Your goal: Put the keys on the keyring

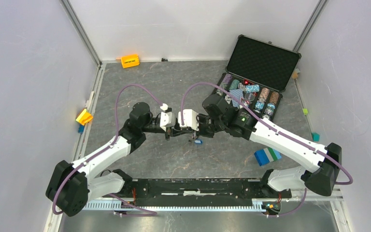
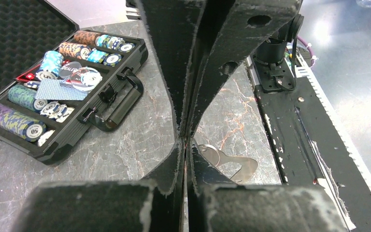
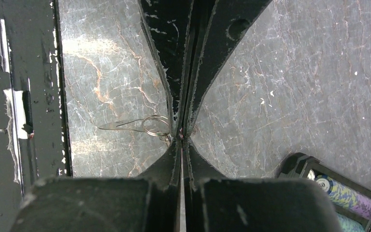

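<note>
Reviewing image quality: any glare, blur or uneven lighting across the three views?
Top external: evenly lit, sharp, but the blue key shows tiny. Left wrist: near foreground blurred, poker chips crisp, glare top right. Right wrist: bright glare on the table upper left, foreground soft.

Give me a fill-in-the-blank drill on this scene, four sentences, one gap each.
1. The lid of the poker chip case is ____.
2. The left gripper has its jaws ____.
3. The block by the far wall is ____.
4. The key in the top view has a ____ head.
Missing words: open; shut; orange; blue.
</note>
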You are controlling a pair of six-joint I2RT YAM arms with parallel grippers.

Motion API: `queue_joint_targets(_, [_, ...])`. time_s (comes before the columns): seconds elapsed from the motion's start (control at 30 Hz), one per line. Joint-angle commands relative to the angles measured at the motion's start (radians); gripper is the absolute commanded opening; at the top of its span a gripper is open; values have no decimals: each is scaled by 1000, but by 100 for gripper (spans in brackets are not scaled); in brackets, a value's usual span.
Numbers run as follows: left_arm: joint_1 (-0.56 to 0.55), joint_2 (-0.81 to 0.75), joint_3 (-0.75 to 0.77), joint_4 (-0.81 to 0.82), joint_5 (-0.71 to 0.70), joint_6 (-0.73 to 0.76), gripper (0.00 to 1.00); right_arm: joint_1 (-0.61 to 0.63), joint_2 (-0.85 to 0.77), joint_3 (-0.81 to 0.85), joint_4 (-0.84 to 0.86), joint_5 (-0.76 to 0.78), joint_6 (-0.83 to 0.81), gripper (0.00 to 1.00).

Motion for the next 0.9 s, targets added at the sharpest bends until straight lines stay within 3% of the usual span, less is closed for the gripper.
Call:
queue_joint_targets(0.0, [1,-24,-9,37,30,-26,2,-14,-35,-4,67,-36,12,10])
queue_joint_targets(0.1, [12,-34,-38,134,61,-89,2,-34,-59,-28,75,-78,7,24])
queue_joint_targets(0.27, [26,-28,-111,436,86,-311,2,-85,-146,-145,168,-188,-13,33])
queue_joint_targets(0.5, [26,-9,-147,623,71,-443,2,-144,-246,-274,308,-351,-12,35])
queue_joint_targets(0.87, [25,6,-181,725,62,-485,2,-148,-227,-259,353,-434,11,33])
